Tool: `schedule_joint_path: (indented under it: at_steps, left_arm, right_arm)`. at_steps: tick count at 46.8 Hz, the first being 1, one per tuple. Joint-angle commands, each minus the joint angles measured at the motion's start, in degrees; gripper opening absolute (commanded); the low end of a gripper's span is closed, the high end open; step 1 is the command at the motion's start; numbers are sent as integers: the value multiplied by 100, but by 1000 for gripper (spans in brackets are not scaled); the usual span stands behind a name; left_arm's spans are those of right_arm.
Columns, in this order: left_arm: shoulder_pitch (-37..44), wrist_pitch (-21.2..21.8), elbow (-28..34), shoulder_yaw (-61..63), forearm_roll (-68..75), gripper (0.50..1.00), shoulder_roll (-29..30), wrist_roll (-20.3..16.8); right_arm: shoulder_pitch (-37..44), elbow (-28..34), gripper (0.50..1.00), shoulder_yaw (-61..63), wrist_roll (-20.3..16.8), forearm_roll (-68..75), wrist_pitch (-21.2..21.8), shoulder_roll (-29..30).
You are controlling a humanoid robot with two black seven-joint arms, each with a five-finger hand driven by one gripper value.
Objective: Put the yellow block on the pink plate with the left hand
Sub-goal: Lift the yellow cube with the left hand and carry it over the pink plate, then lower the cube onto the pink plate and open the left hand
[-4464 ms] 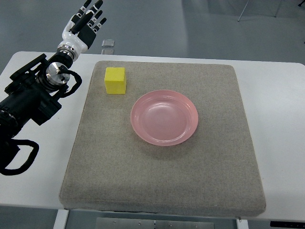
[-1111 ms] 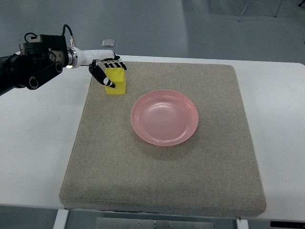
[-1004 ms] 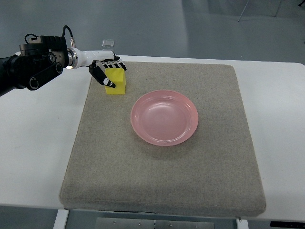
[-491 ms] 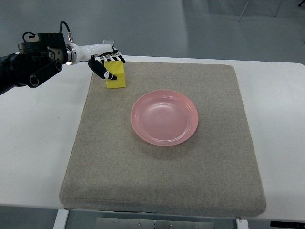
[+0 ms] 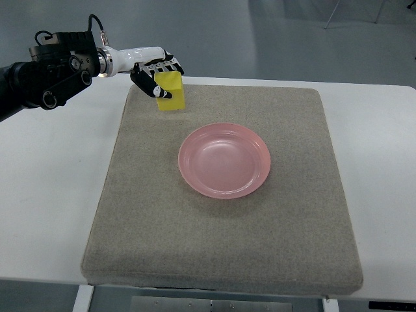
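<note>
while the left robot hand [image 5: 158, 76] grips the yellow block [image 5: 171, 91] above the mat's [image 5: 221, 247] far-left corner, the pink plate [image 5: 224, 160] sits empty; carry and release remain.

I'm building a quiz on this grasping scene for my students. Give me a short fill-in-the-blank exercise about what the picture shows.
1. The left robot hand has its fingers closed on the ____ block.
2. The pink plate holds ____.
3. The plate rests on a grey ____, which covers most of the white table.
4. The arm holding the block comes in from the picture's ____ edge.

Missing words: yellow; nothing; mat; left
</note>
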Motion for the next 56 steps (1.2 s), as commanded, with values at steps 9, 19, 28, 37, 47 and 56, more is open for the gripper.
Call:
schedule_joint_path:
  at_steps: [9,19,28,37,47,56]
  left_arm:
    - [-195,303,-1066,1,117,572,75,3]
    - [-292,584,-1944,-8,741,574,83,-6]
    - [-310,575,-2481,-8,1075,578,57,3]
    - [-231,549,-2464,9,1084,606,13,38]
    - [-117,470,-2315,45,1049,617,-22,91]
    - [41,479,-2271,45,1058,617,-39,91]
  right_arm:
    - [0,0,924,0,0,0,0,0]
    - [0,0,924,0,0,0,0,0]
    - [0,0,924,0,0,0,0,0]
    - [0,0,924,0,0,0,0,0]
    - [0,0,924,0,0,0,0,0]
    - [0,0,924,0,0,0,0,0]
